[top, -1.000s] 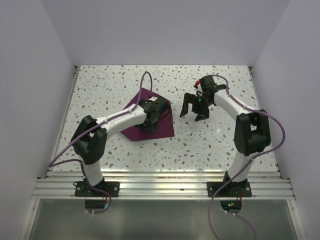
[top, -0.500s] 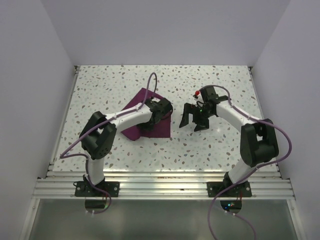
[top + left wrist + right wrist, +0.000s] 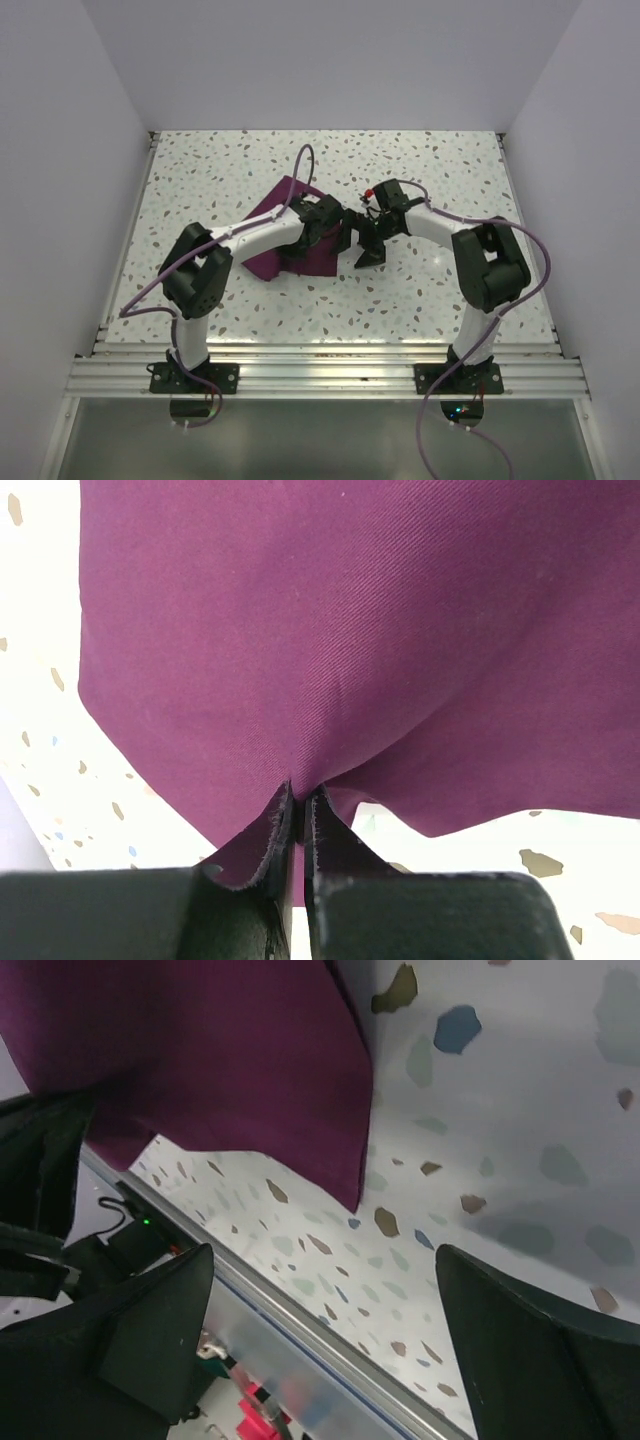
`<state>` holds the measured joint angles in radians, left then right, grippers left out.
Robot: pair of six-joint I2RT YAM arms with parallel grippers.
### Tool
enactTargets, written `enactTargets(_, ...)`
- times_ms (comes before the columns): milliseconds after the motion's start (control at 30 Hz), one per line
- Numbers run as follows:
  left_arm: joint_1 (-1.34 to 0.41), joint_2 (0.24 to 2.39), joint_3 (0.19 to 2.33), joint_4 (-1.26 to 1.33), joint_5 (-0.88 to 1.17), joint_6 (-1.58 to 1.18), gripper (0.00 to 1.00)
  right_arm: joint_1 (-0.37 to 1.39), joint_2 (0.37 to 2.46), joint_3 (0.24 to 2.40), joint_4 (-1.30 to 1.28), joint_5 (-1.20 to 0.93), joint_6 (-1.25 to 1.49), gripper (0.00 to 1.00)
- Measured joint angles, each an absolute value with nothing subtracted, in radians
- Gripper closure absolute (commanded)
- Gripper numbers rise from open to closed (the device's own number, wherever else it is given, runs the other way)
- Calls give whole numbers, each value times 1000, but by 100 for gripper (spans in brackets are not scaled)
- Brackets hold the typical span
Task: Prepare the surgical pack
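The plum-purple cloth [image 3: 312, 262], a soft woven sheet partly folded over on itself, is lying on the white speckled stone-pattern desk [image 3: 200, 180], a little left of centre and between the two arms. The white left arm [image 3: 262, 232] is reaching across it, and the left jaws are pinching a raised fold of the fabric; in the left wrist view the two dark fingers are pressing together with a ridge of cloth trapped between them, the rest of the sheet hanging and spreading away beyond.

The white right arm [image 3: 430, 222] is reaching in from the other side. The right jaws are standing wide apart and gripping nothing, low over the desk just beside the cloth's right edge. In the right wrist view a free corner of the fabric is pointing down toward the gap between the fingers, sitting closer to the left-hand finger, with bare desk lying under the other one.

The cloth's longer run seems to be going from far-left to near-right, so its loose right edge is facing the right jaws almost head-on. The right arm is the nearer one to that free corner, and the coming move is probably turning on sliding sideways toward the left arm until the corner is sitting squarely between the open fingers
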<state>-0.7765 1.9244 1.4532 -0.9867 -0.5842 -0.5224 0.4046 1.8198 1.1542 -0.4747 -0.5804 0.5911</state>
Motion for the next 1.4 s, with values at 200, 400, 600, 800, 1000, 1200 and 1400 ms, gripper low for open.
enactTargets(200, -773, 1912, 1478, -1013, -589, -519, 100, 416, 1898, 1162, -333, -647, 745, 31)
enactTargets(400, -773, 1892, 1488, -1024, -599, -512, 100, 428, 1953, 1214, -237, -686, 835, 68)
enactTargets(600, -772, 1877, 1525, -1041, -599, -511, 100, 448, 2008, 1266, -176, -722, 894, 80)
enactTargets(800, -772, 1867, 1565, -1047, -591, -504, 100, 489, 2051, 1308, -142, -738, 934, 82)
enactTargets(1000, -772, 1866, 1568, -1052, -579, -502, 100, 526, 2092, 1324, -44, -774, 1003, 83)
enactTargets(1200, -772, 1847, 1567, -1045, -556, -478, 100, 550, 2148, 1327, 142, -780, 1141, 86)
enactTargets(1400, -767, 1823, 1534, -1006, -524, -450, 100, 578, 2234, 1363, 421, -725, 1298, 86)
